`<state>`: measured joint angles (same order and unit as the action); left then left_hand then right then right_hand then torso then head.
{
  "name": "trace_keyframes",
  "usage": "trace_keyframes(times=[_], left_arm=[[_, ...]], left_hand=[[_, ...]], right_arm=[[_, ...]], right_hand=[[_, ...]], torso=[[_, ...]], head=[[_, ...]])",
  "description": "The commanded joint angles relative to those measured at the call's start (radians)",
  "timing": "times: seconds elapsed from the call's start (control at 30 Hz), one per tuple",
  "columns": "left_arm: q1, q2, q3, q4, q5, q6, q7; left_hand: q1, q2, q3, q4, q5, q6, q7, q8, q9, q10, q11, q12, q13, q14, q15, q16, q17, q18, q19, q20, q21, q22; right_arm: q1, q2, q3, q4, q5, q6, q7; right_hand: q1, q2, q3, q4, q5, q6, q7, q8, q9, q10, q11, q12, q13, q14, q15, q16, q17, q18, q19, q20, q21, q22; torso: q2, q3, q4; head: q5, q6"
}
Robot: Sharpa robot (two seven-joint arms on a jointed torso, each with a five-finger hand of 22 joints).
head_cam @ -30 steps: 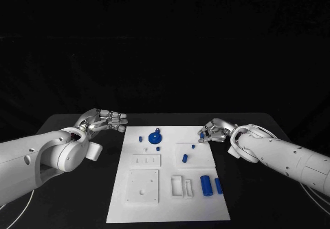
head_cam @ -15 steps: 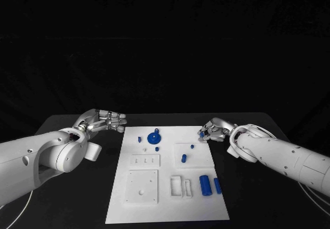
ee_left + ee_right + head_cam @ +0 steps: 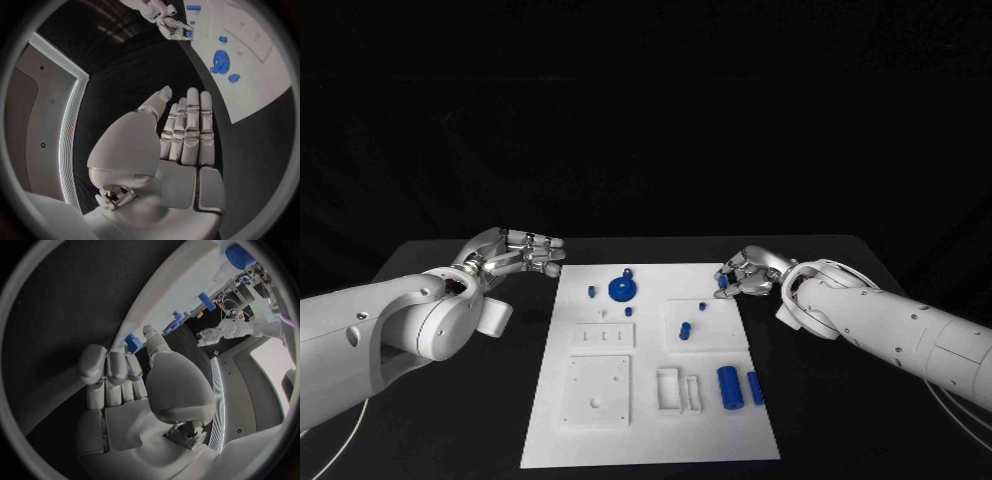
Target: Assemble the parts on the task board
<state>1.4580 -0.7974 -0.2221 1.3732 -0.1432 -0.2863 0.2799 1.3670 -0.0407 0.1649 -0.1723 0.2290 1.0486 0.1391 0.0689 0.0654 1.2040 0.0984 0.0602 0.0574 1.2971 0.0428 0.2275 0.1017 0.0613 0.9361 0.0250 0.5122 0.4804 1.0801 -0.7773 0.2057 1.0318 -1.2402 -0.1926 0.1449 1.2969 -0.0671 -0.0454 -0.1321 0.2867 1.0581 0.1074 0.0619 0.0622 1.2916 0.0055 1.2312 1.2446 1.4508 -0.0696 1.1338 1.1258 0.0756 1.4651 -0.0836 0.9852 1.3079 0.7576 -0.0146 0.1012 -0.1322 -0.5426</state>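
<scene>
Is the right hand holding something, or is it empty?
Holding. The right hand pinches a small blue part between thumb and fingers at the board's right edge.

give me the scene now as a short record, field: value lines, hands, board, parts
left hand: left hand off the board's left edge, fingers straight and together, holding nothing
right hand: right hand at the board's right edge, pinching a small blue part
board: white task board flat on the black table
parts on board: round blue part near the far end; two blue cylinders nearer the robot
</scene>
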Motion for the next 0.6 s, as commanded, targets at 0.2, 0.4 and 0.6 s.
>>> trace_keyframes(times=[0.2,0.4,0.6], left_arm=[[0.0,0.001,0.001,0.002,-0.002,0.013,0.005],[0.0,0.001,0.001,0.001,-0.002,0.013,0.005],[0.0,0.001,0.001,0.0,-0.002,0.014,0.005]], left_hand=[[-0.001,0.01,0.0,-0.003,0.003,-0.007,0.001,-0.004,-0.001,-0.006,-0.001,-0.002,0.001,0.003,-0.001,-0.005,-0.002,0.003,-0.006,-0.003,-0.001,0.002],[-0.001,0.01,0.0,-0.003,0.003,-0.007,0.001,-0.004,-0.001,-0.006,-0.001,-0.002,0.001,0.003,-0.001,-0.005,-0.002,0.003,-0.006,-0.003,-0.001,0.002],[-0.001,0.01,0.0,-0.003,0.003,-0.007,0.001,-0.004,-0.001,-0.006,-0.001,-0.002,0.001,0.003,-0.001,-0.005,-0.002,0.003,-0.006,-0.003,-0.001,0.002]], right_arm=[[-0.002,-0.003,0.0,0.0,-0.001,0.009,0.006],[-0.003,-0.004,0.0,-0.004,0.009,0.019,0.009],[-0.004,-0.005,0.0,-0.006,0.012,0.024,0.01]], right_hand=[[0.018,0.006,0.005,-0.001,0.002,-0.005,0.0,0.0,0.0,-0.004,0.004,-0.004,0.0,0.002,0.008,-0.004,-0.001,0.016,0.035,0.004,-0.001,0.122],[0.018,0.014,0.016,-0.018,0.007,-0.005,0.002,-0.001,0.0,-0.005,0.005,-0.004,-0.001,0.001,0.008,-0.005,-0.002,0.016,0.035,0.005,0.0,0.122],[0.005,0.026,0.04,-0.049,0.028,-0.001,0.001,0.0,0.0,-0.005,0.004,-0.004,-0.001,0.002,0.008,-0.004,-0.002,0.016,0.034,0.004,0.001,0.122]], torso=[[0.0,-0.0001,0.0005],[0.0,-0.0005,0.0002],[0.0,0.0003,0.0012]], head=[[-0.003,0.0],[-0.006,-0.002],[-0.007,-0.002]])
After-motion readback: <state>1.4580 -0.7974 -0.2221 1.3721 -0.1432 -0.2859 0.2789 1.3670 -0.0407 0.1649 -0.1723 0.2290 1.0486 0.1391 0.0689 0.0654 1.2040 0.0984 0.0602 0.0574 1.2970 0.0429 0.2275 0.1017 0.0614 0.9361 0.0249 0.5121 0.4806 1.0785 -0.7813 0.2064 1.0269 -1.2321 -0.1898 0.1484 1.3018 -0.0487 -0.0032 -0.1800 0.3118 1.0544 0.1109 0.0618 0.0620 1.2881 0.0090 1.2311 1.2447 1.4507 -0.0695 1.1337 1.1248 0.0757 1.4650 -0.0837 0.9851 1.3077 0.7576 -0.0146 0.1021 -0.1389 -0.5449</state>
